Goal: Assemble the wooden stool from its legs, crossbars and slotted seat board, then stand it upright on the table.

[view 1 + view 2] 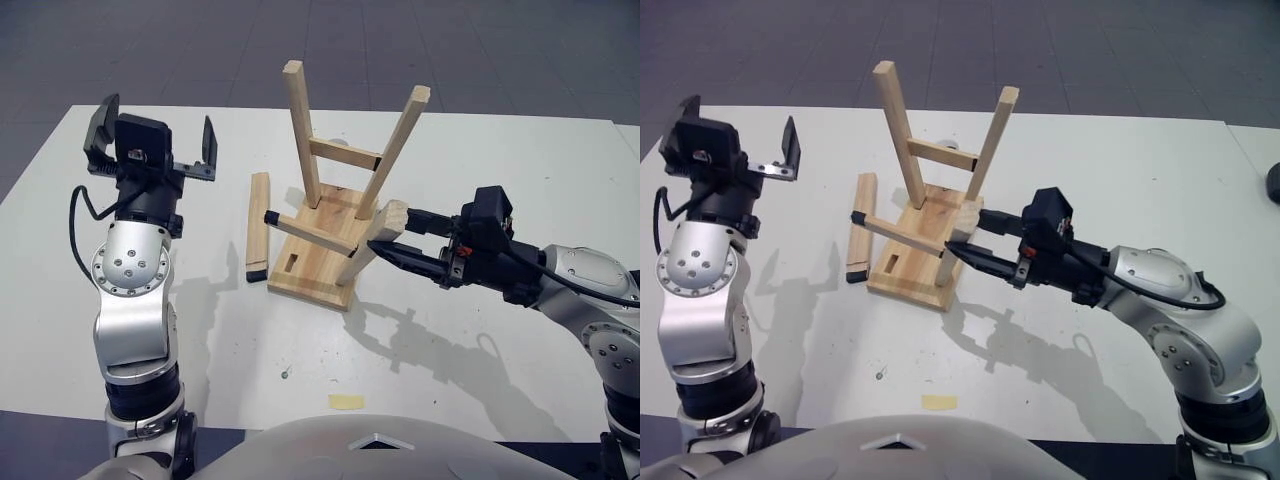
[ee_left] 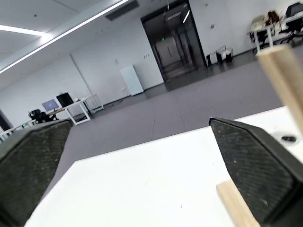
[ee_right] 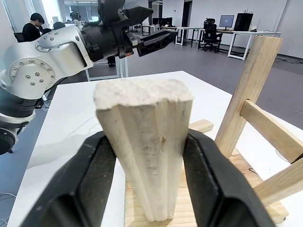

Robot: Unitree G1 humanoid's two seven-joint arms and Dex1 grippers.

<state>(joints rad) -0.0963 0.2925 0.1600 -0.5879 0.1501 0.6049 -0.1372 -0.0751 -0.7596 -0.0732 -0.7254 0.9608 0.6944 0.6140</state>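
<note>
White table [image 1: 480,330] filled the middle of an open office with grey flooring, and desks and monitors stood far behind it. On the table the slotted seat board [image 1: 318,270] lay flat, underside up. Two legs rose from its far end, the left one [image 1: 302,130] and the right one [image 1: 398,150] leaning away from each other toward their tops, with a crossbar [image 1: 345,153] joining them partway up.

At the near right corner of the board stood a third leg [image 1: 365,262], tilted toward the robot's right. The right gripper [image 1: 390,229] came in from the right, roughly level with the table, and was clamped on this leg near its top end. In the right wrist view the two dark pads pressed against opposite faces of the pale wood, with the cut end poking out above them. A second crossbar [image 1: 310,232] with a black tip ran from that leg leftward over the board.

One loose leg [image 1: 258,225] lay flat on the table just beside the board's left edge, its dark end toward the robot.

The left gripper [image 1: 158,115] was held up over the table's left side, well apart from the stool parts, fingers spread wide and holding nothing.

A scrap of yellow tape [image 1: 346,402] lay near the front edge.
</note>
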